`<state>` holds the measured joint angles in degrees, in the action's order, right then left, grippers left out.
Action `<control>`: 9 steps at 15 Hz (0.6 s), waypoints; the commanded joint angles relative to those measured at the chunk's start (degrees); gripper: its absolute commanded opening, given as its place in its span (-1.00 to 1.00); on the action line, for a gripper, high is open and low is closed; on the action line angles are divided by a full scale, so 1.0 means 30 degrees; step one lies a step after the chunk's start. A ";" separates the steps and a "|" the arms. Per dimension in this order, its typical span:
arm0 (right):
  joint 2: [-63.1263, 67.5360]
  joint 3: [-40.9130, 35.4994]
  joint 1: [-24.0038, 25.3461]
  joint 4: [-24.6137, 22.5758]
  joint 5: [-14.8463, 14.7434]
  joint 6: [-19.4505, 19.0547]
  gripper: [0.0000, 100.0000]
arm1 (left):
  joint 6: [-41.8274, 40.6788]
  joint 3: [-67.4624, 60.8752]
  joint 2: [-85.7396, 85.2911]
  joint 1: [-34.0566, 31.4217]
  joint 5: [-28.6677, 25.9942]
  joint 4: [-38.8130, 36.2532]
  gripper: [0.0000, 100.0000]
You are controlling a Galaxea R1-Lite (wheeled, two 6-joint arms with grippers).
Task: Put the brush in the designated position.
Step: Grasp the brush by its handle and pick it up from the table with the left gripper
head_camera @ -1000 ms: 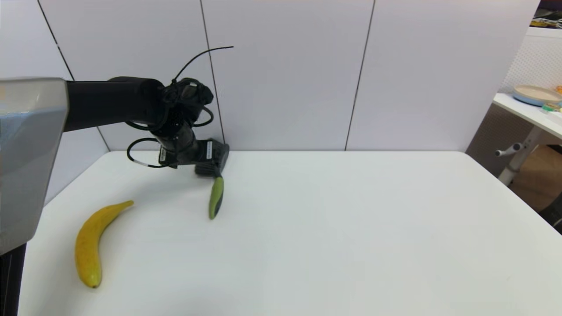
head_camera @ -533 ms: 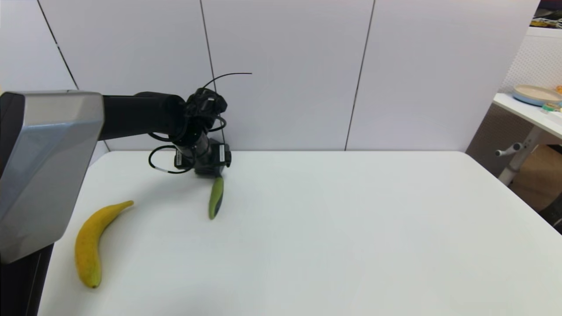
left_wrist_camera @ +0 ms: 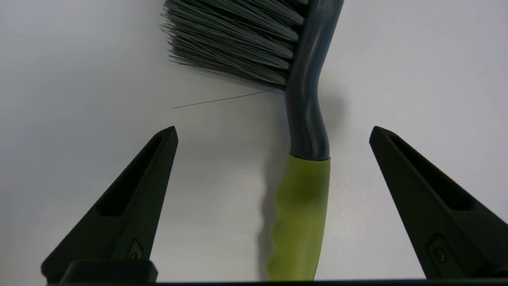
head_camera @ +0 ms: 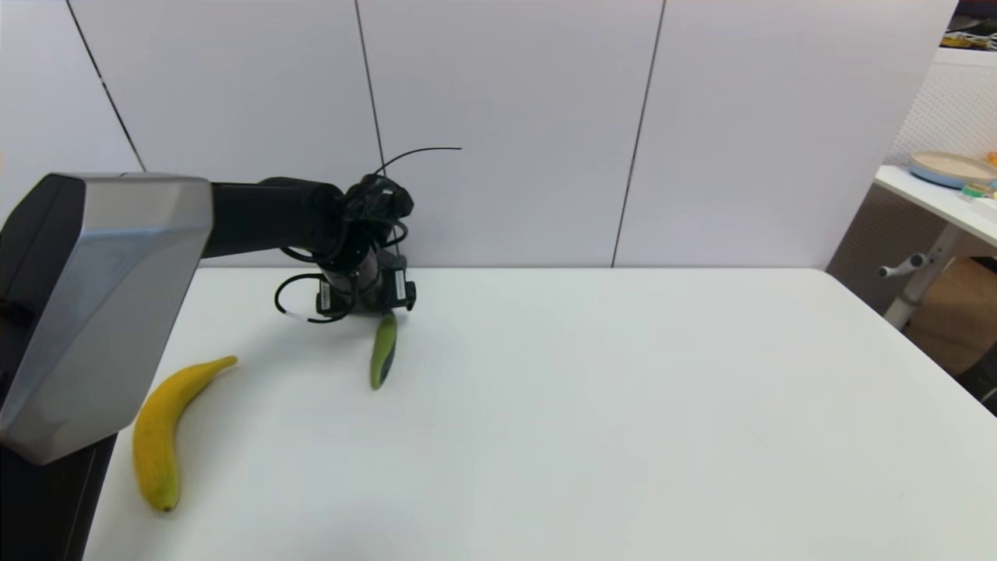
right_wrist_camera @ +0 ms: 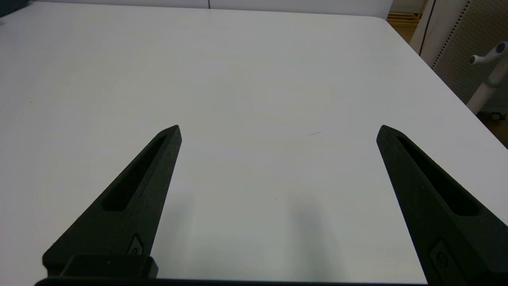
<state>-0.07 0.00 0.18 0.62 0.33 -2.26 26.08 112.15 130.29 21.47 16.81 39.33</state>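
Brush (left_wrist_camera: 305, 119): flat on desk (head_camera: 592, 405), right of banana (head_camera: 160, 432).
Left gripper (left_wrist_camera: 274, 131): over brush neck, jaws wide, holding nothing.
Right gripper (right_wrist_camera: 278, 131): jaws wide, empty, well apart from banana.

Glossy plastic brush (left_wrist_camera: 306, 119), stiff bristles

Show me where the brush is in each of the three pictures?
Head view: the brush lies on the white table, right of the banana; its head is hidden under the left gripper.
Left wrist view: the brush lies between the open fingers, untouched.
Right wrist view: not in it; only the open right gripper over the table.
Shared landmark: the white table.
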 commanded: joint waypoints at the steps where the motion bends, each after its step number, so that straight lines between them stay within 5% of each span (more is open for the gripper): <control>1: 0.0024 -0.0029 -0.0002 -0.0002 0.0007 -0.0010 1.00 | 0.0097 -0.0060 0.0221 -0.0007 -0.0945 -0.0043 1.00; 9: 0.0024 -0.0029 -0.0002 -0.0002 0.0007 -0.0010 1.00 | -0.0694 -0.0002 0.0983 -0.0066 -0.0975 -0.0658 1.00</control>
<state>-0.05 0.00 0.18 0.62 0.33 -2.26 24.48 112.18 132.33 21.33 13.75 37.82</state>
